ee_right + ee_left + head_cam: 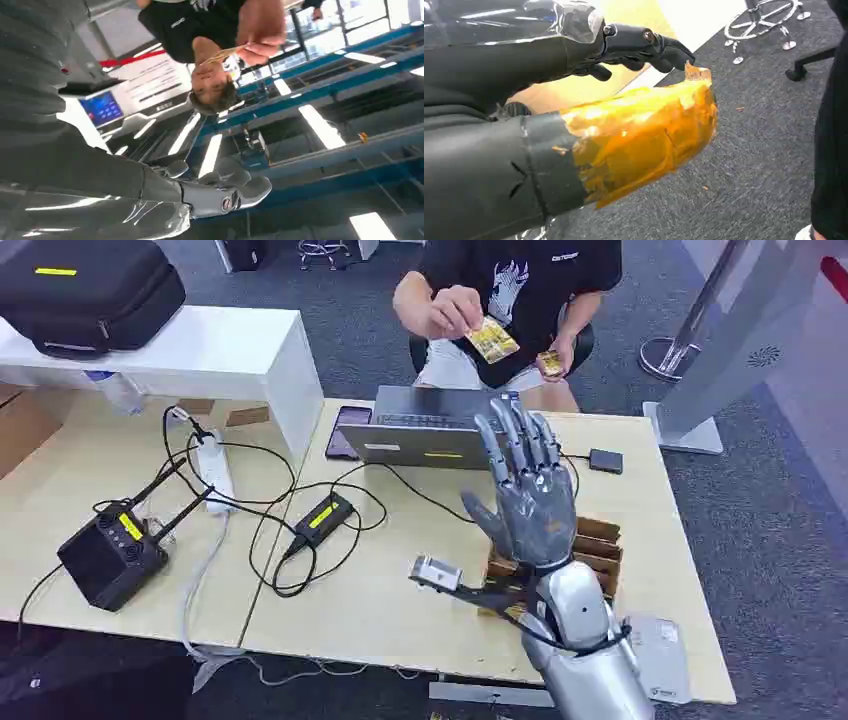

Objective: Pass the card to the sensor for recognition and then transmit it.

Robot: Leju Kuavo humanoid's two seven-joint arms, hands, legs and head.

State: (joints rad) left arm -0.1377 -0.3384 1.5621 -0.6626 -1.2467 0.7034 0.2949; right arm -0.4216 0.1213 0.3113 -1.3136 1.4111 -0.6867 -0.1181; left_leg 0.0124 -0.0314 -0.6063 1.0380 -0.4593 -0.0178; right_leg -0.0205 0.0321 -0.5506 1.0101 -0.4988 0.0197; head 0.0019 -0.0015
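A person sitting behind the table holds up a yellow card [492, 338] in one hand and a second small card [551, 363] in the other. My right hand [530, 495] is raised above the table with its fingers spread upward, empty, below and in front of the card. In the right wrist view the card [222, 54] is pinched in the person's fingers, well apart from my right hand [215, 195]. A small grey sensor unit [437, 573] lies on the table beside my right wrist. My left hand [589, 115], its thumb wrapped in yellow tape, hangs over the carpet holding nothing.
A cardboard holder [598, 545] stands behind my right wrist. A laptop [425, 425], a phone [347, 430], a power strip [215, 470], cables and a black antenna box [110, 555] crowd the table. A grey kiosk stand [720, 350] rises at the right.
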